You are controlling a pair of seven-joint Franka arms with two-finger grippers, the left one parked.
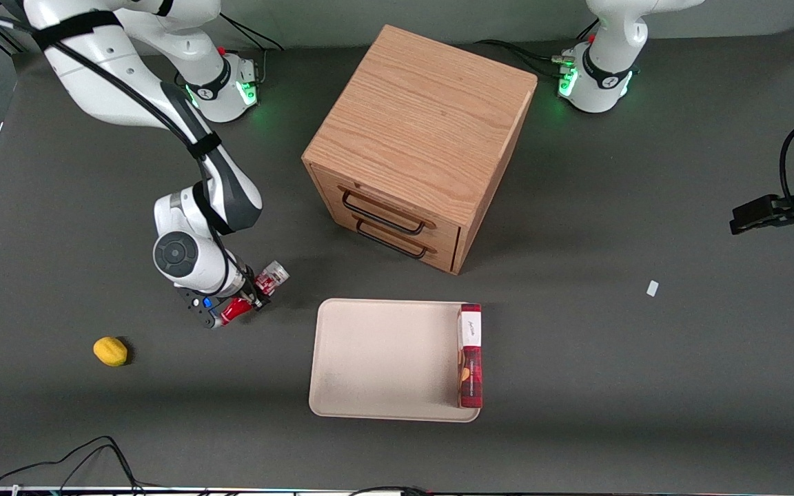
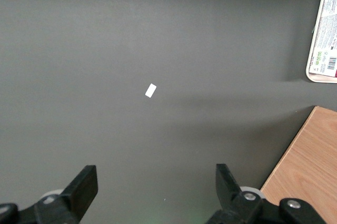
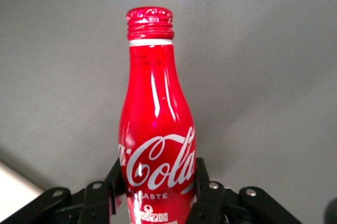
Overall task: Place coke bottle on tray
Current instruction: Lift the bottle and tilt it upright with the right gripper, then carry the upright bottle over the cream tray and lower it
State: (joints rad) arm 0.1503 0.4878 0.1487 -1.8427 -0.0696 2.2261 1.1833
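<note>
The coke bottle (image 1: 253, 295) is clamped in the hand (image 1: 249, 302) of the working arm, held above the table (image 1: 645, 386) near the tray's corner that faces the working arm's end of the table and lies farther from the front camera. The right wrist view shows the two fingers (image 3: 206, 192) closed on the lower body of the coke bottle (image 3: 156, 145), at the white script logo, with the red cap pointing away from the hand. In the front view the bottle lies tilted, its silvery end pointing toward the wooden cabinet (image 1: 419, 145). The tray (image 1: 383, 358) is not yet under the bottle. A flat red box (image 1: 471, 355) occupies the tray edge nearest the parked arm's end of the table; the remaining tray floor is bare. A yellow lemon-like object (image 1: 110, 350) rests on the table toward the working arm's end, well apart from the tray. Judged step: transport, with the grasp complete and placement not yet done. The next move calls for carrying the bottle sideways over the tray rim to the bare floor area, keeping apart from the red box, then lowering until the bottle is supported before the fingers part. A rounded bottle laid down tilted may roll; release only once it is settled.
</note>
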